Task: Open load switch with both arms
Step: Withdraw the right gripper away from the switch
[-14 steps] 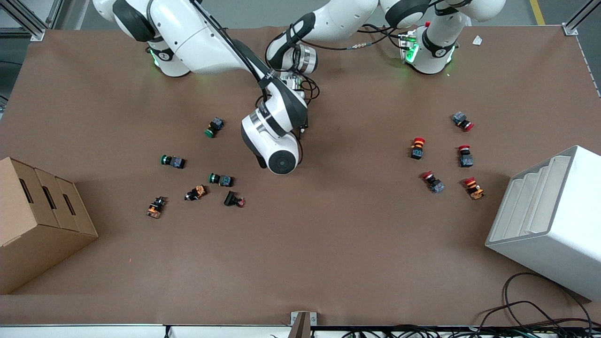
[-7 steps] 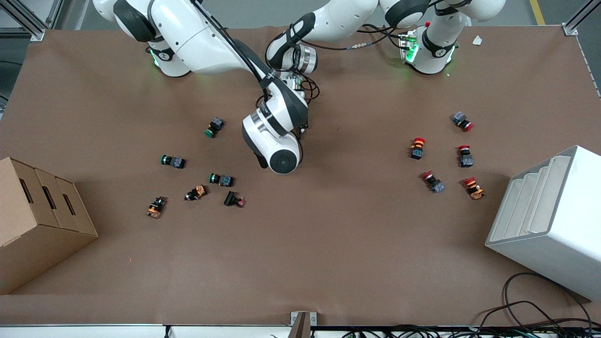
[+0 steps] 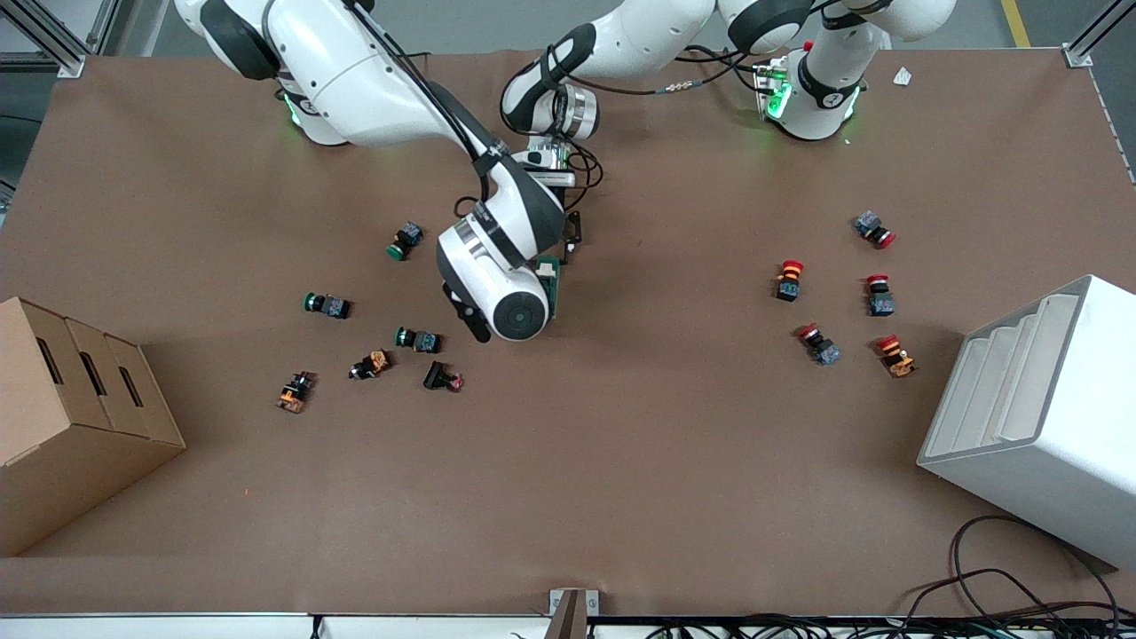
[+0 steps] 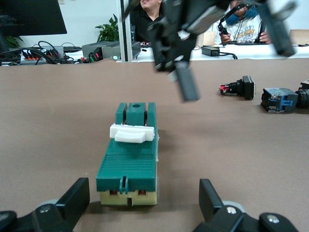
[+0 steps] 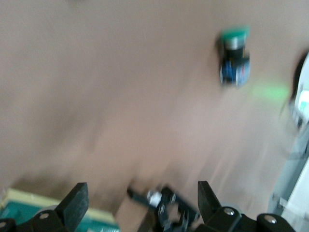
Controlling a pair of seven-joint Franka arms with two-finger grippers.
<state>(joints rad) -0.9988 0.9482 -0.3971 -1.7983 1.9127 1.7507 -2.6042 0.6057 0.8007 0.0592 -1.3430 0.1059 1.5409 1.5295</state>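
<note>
Right arm (image 3: 497, 257) hides most of load switch (image 3: 552, 282)

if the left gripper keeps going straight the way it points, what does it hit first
Most likely the load switch. In the left wrist view it lies on the table between the open fingers of the left gripper, cream end nearest. The right gripper hangs farther along; depth between them is unclear.

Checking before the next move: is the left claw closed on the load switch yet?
No, it is open. In the left wrist view the left claw has its fingers spread wide, apart from the load switch on the table.
</note>
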